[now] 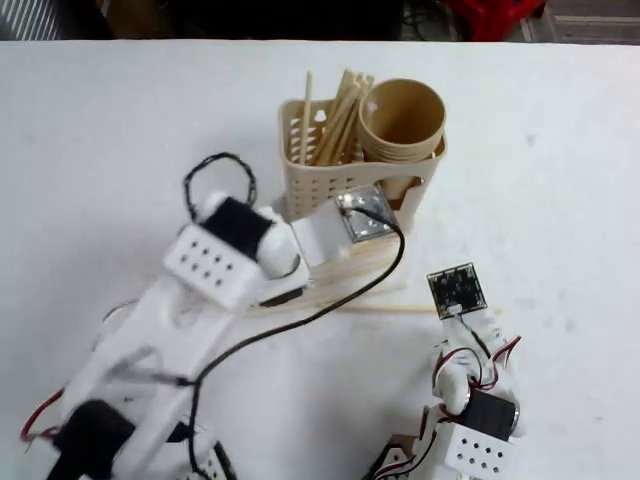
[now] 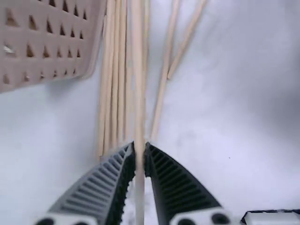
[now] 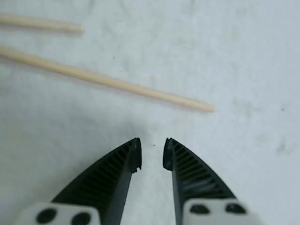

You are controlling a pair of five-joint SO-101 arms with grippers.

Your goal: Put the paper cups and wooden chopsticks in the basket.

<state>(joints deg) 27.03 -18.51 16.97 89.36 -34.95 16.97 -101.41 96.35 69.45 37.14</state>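
Observation:
A cream slotted basket point(image 1: 330, 180) stands at the table's far middle. It holds stacked paper cups point(image 1: 402, 120) and several wooden chopsticks point(image 1: 335, 110) standing upright. In front of it several loose chopsticks point(image 2: 115, 93) lie side by side on the table, next to the basket's wall point(image 2: 47, 42). My left gripper point(image 2: 139, 152) is just in front of the basket, shut on one chopstick point(image 2: 138, 70) that runs out between its fingers. My right gripper point(image 3: 152, 154) hangs slightly open over bare table, a little short of a single chopstick point(image 3: 108, 82) lying across its front.
The left arm's body point(image 1: 200, 290) and its black cable point(image 1: 330, 310) stretch from the near left toward the basket. A second chopstick end point(image 3: 37, 23) lies beyond the single one. White tabletop point(image 1: 560, 180) spreads to the right and left of the basket.

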